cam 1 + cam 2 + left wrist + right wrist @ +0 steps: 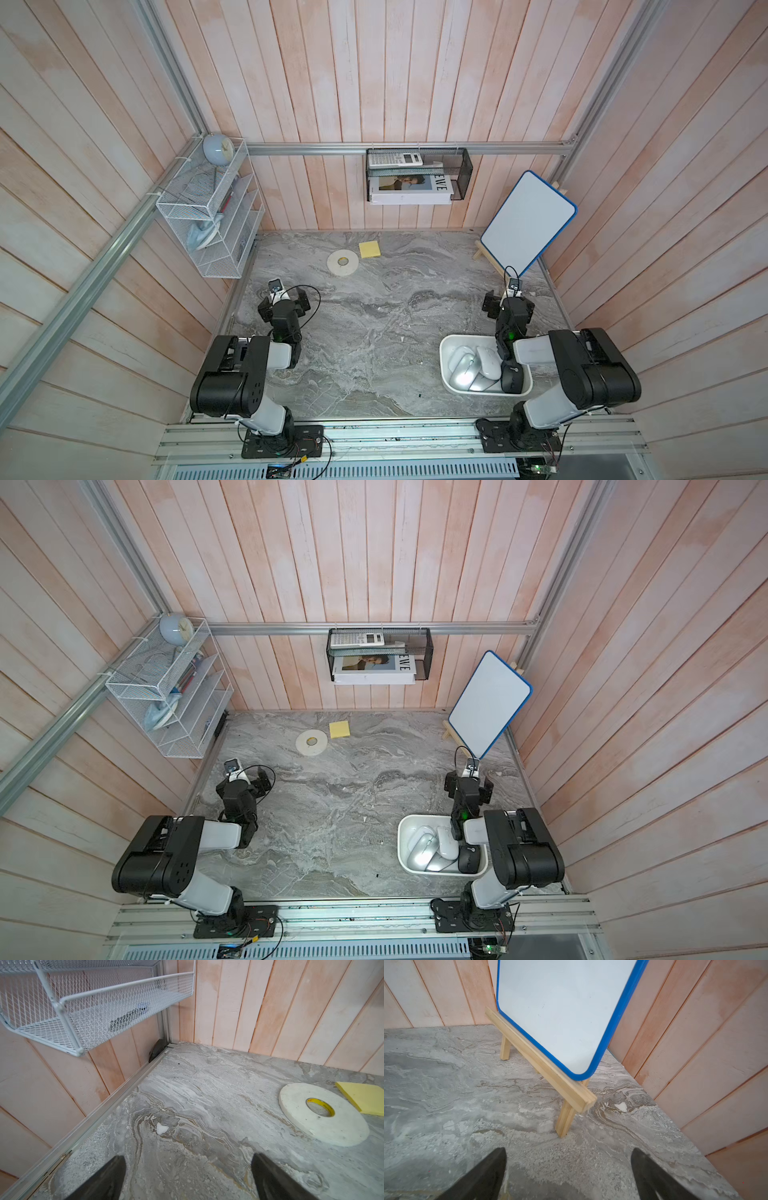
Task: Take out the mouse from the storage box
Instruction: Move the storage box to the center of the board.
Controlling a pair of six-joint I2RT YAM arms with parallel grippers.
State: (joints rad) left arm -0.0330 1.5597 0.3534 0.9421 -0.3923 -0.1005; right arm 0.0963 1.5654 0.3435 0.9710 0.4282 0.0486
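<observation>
Since the storage box (451,345) sits behind our right gripper (569,1152), fingers spread and empty, we should retract over the silver mouse (467,370); left gripper (189,1156), also spread, idle.

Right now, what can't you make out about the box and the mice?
- Mouse count: in both top views the mice overlap and the right arm covers part of the box.
- Black mouse: partly under that arm.
- Wrist views: box out of frame.
- Rack, left wrist view: mesh veils a dark item.
</observation>
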